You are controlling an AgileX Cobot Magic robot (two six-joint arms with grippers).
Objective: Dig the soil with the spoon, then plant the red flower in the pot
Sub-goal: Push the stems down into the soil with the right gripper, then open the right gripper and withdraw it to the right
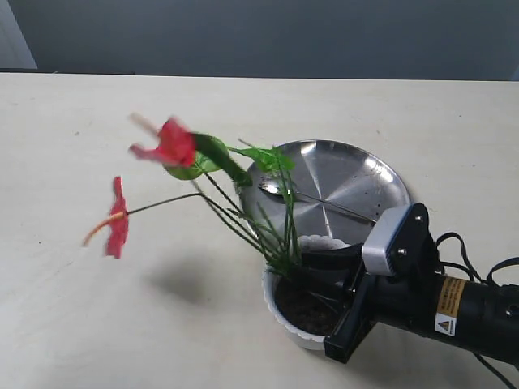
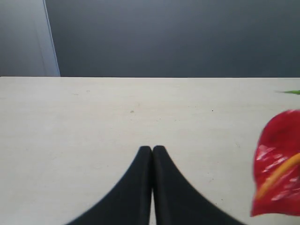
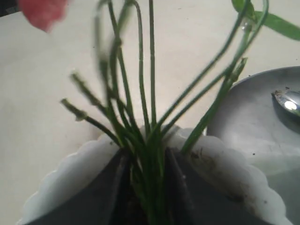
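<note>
Red artificial blooms on thin green stems, the red flower [image 1: 174, 146], lean out to the left of the exterior view, one bloom high and blurred, the other lower with an orange spike. Its stems run down into the small white plastic pot with a scalloped rim [image 1: 285, 321], where the right gripper [image 1: 304, 271] sits. The right wrist view shows the bundle of stems [image 3: 149, 140] loosely between the two dark fingers [image 3: 176, 183] just above the pot's rim [image 3: 220, 154], the jaws partly open around the flower's stems. Dark crumbly soil [image 1: 306, 312] fills the pot beneath the gripper.

The right arm reaches in from the lower right corner of the exterior view, its black body low over the pale table [image 1: 73, 267] and its wrist angled down over the pot.

Just behind the pot lies a large round shiny steel plate [image 1: 357, 174], and the slim steel teaspoon [image 1: 312, 198] rests across it, bowl toward the flower's leaves. The right wrist view catches only the plate's edge [image 3: 248, 126] and the spoon's bowl [image 3: 287, 103].

The left gripper [image 2: 152, 149] appears only in its own wrist view: two black fingers pressed together with nothing between them, hanging above bare table, with one red bloom [image 2: 277, 164] at the frame's edge
</note>
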